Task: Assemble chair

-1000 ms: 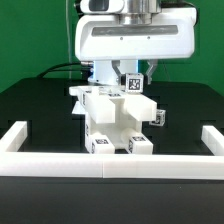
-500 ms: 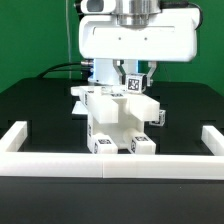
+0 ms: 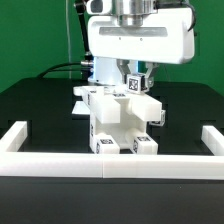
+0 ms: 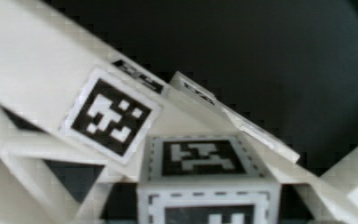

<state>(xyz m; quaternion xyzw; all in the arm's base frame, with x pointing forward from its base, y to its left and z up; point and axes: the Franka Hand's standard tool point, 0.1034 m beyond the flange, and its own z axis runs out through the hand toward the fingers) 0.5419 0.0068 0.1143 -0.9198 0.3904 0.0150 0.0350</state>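
Green backdrop (image 3: 30, 40) filled the space behind a black surface (image 3: 40, 110), with every place below given relative to the chair. Behind and above the chair hung the robot arm's broad white wrist housing (image 3: 140, 40), the biggest body in the exterior view. In front of the chair, a long low white border rail (image 3: 60, 165) ran across the surface and turned back at both ends, so its two arms stood well apart from the chair on either side. The chair (image 3: 118, 122) itself, a blocky white build of slabs and posts, stood near the middle of the surface, inside the rail and clear of it. Directly over the chair's top, the tool (image 3: 136, 76) reached down from the housing with its jaws drawn together, clamped on the uppermost tagged piece of the chair. That piece showed a square black-and-white tag (image 3: 131, 85) facing the exterior camera. More small tags sat low on the chair's front. In the wrist view, blurred white chair parts crossed close to the lens, carrying one tilted tag (image 4: 108, 112) and another squarer one (image 4: 202, 158) beside it.
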